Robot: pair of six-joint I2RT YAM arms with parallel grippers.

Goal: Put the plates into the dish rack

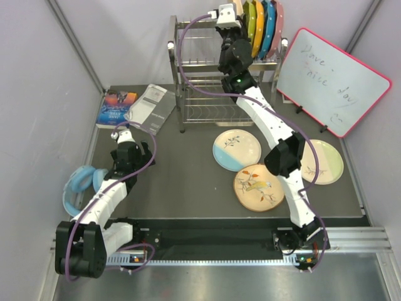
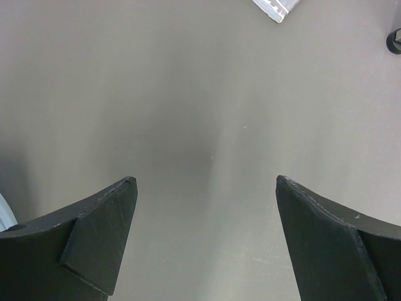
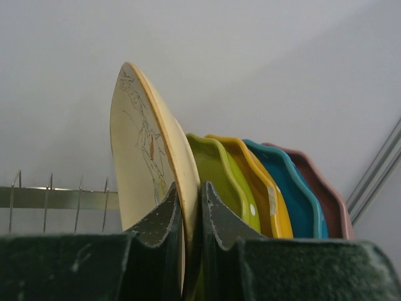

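Right gripper (image 3: 191,202): it was closed on the rim of a tan painted plate (image 3: 143,150), with one finger on each face of the plate.
Held plate: it stood on its edge, a little tilted, directly above the fingers. Its painted face was turned away from the coloured plates.
Place of held plate: it was at the top tier of the dish rack (image 1: 199,94), at the left end of a row of plain plates.
Row beside it: there was a green plate (image 3: 218,172) just beside the held one, then an orange plate (image 3: 260,179), a blue plate (image 3: 294,191) and a pink plate (image 3: 326,200). I could not tell whether the held plate touched the green one.
Plates on the table (image 1: 182,182): a cream-and-blue plate (image 1: 237,149), a tan bird plate (image 1: 258,187) and a pale green plate (image 1: 326,162) lay flat in front of the rack. The right arm covered the last one partly.
Left gripper (image 2: 205,182): its jaws were wide apart and held nothing, above bare table on the left side, well apart from all plates.
Other things: a whiteboard (image 1: 332,81) leaned at the right of the rack, and a book (image 1: 116,106) lay at the rack's left side.
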